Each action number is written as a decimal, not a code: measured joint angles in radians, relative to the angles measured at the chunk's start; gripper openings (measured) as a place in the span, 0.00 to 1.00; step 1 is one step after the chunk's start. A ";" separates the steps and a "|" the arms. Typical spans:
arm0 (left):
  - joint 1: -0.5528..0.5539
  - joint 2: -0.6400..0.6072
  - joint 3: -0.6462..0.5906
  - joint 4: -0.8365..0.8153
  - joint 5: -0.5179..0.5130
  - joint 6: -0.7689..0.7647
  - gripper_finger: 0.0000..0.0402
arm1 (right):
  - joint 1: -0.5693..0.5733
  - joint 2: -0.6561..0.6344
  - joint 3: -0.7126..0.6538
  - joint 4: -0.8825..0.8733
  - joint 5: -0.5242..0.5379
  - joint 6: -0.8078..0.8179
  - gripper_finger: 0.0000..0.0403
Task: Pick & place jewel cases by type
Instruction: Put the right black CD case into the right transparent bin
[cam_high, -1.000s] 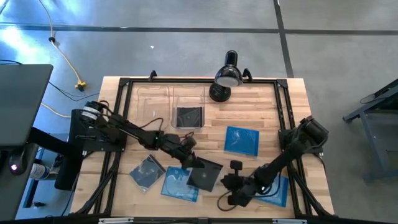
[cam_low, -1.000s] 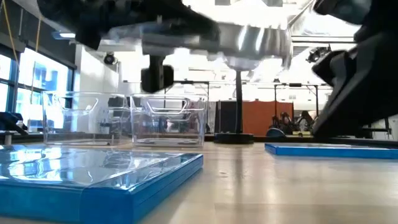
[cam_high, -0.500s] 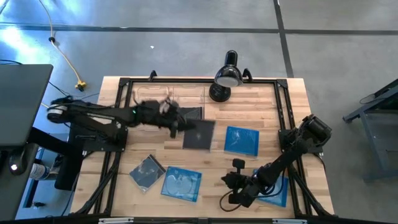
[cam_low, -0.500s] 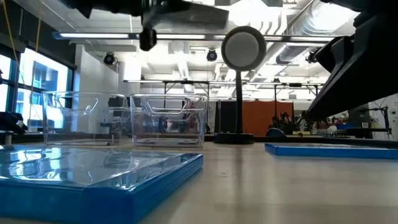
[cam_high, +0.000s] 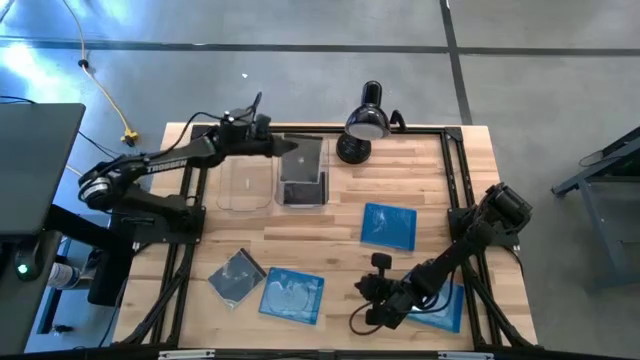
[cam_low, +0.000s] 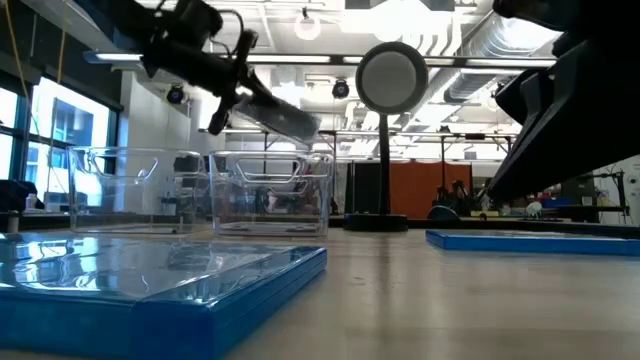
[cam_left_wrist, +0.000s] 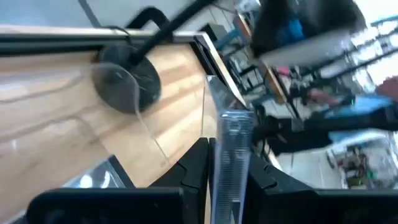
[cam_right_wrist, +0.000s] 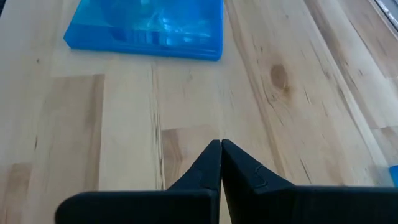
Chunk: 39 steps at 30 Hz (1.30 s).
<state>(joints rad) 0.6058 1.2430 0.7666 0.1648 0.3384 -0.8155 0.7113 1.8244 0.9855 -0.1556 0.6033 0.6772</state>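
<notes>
My left gripper (cam_high: 281, 150) is at the far side of the table, over the two clear bins, shut on a dark jewel case with a clear cover (cam_high: 306, 156). The case hangs above the right bin (cam_high: 322, 196), where another dark case (cam_high: 299, 191) lies flat. The left bin (cam_high: 246, 180) stands beside it. Blue cases (cam_high: 388, 225) (cam_high: 292, 295) and a dark one (cam_high: 237, 277) lie flat on the wood. My right gripper (cam_high: 363, 318) is shut near the front edge, touching nothing, with a blue case (cam_right_wrist: 149, 25) ahead of it. My left gripper pinches the dark jewel case between its two fingers, one on each flat face, at the edge nearest the arm (cam_left_wrist: 227, 163). The fingers come from the table's left, slanting slightly down. The case is lifted clear above the right bin, its free end (cam_low: 300, 126) tilted lower.
A black desk lamp (cam_high: 364, 123) stands at the far edge, just right of the bins. A black frame (cam_high: 455, 170) runs around the tabletop. Another blue case (cam_high: 445, 308) lies partly under my right arm at the front right.
My left gripper has swung from the near middle of the table toward the far edge and risen, carrying the dark case from over the loose cases to above the right bin. The case stays in the hold, now tilted with its free end down.
</notes>
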 joint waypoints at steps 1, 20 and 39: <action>0.006 0.015 0.000 -0.002 -0.002 -0.002 0.11 | 0.000 0.000 0.000 -0.003 0.002 -0.003 0.00; -0.060 0.155 -0.002 -0.063 -0.047 -0.132 0.11 | 0.000 0.000 0.000 -0.036 -0.017 0.048 0.00; -0.083 0.238 -0.002 -0.089 -0.018 -0.148 0.11 | 0.000 0.001 0.000 -0.039 -0.035 0.043 0.00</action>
<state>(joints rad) 0.5228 1.4807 0.7643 0.0763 0.3208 -0.9637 0.7113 1.8252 0.9855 -0.1944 0.5678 0.7201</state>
